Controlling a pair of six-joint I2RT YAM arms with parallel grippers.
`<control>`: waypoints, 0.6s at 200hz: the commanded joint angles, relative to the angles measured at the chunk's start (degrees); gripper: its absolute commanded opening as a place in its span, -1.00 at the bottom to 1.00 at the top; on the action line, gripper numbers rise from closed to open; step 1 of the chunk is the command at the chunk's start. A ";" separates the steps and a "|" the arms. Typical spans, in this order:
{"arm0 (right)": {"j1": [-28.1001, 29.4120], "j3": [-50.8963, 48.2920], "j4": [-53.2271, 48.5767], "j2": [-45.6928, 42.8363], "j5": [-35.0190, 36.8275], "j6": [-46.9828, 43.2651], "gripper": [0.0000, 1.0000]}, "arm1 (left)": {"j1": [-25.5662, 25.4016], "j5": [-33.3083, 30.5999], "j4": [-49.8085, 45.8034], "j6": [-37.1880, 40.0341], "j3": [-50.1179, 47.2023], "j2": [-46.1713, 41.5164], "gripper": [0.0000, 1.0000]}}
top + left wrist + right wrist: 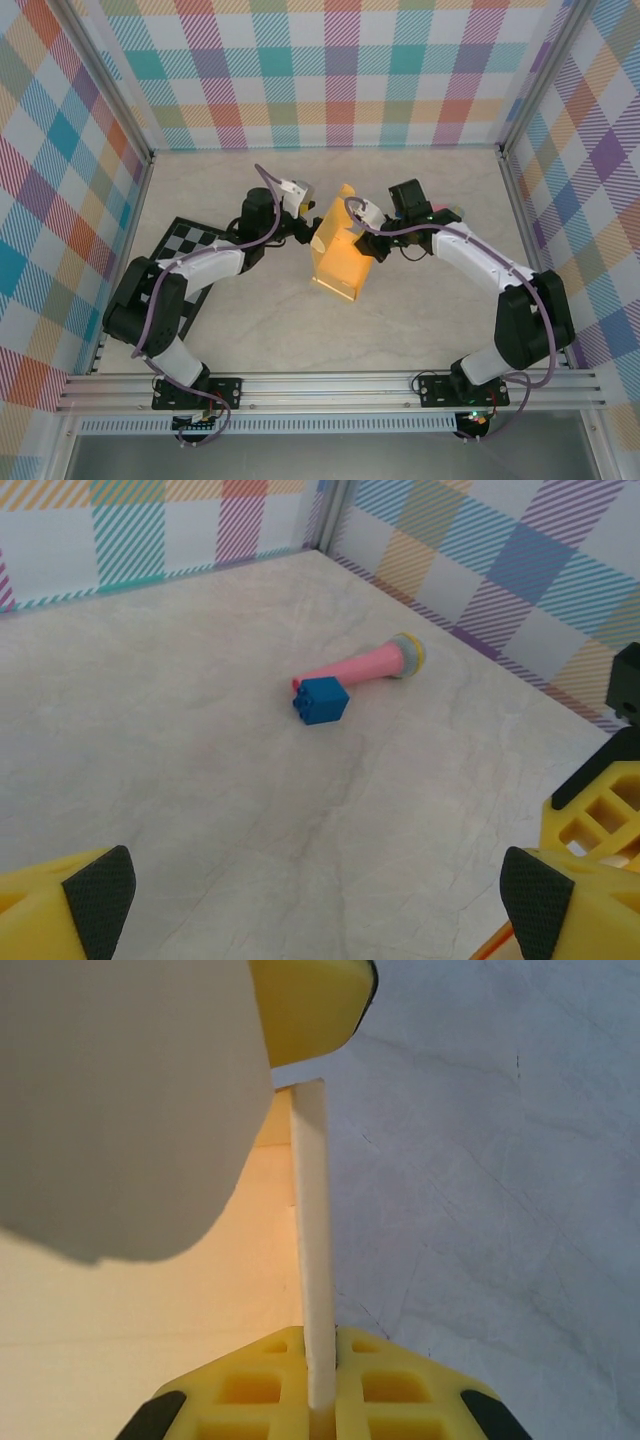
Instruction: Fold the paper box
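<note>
paper box (338,255): yellow-orange card, pinched by the right gripper (368,235) around the middle of the table (420,320)
right gripper, state: pressed together on a thin edge of the card; in the right wrist view the two fingers (250,1390) meet at the bottom with the pale edge of the box (312,1210) running up from between them
right gripper, place: on the right side of the box, the arm reaching in from the near right
box, pose: raised at an angle rather than lying flat; whether its near edge touches the table I cannot tell
box, close up: a broad orange panel lies left of the pinched edge, and a blurred pale flap covers the upper left of the right wrist view
left gripper (305,225), state: spread wide, with bare table between its fingers (95,900)
left gripper, place: just beside the left side of the box; contact cannot be told
pink stick (360,667): lies on the table beyond the left gripper, a blue block (321,700) at its near end and a grey-and-yellow cap at the other
checkered board (185,245): black and white, flat on the left of the table, partly under the left arm
</note>
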 commanded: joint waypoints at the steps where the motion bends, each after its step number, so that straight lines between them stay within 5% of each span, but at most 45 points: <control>1: 2.12 -0.65 5.94 2.91 1.28 -3.30 -1.00 | -0.34 0.41 0.50 0.85 -0.38 1.65 0.94; 51: 4.46 -2.42 10.07 10.67 12.37 -12.92 -1.00 | 8.10 0.11 -4.20 -0.10 -2.48 -1.40 0.96; 120: 6.07 -3.06 13.76 18.40 20.36 -19.93 -0.92 | 12.43 -7.18 -9.63 1.08 -8.51 -7.84 0.96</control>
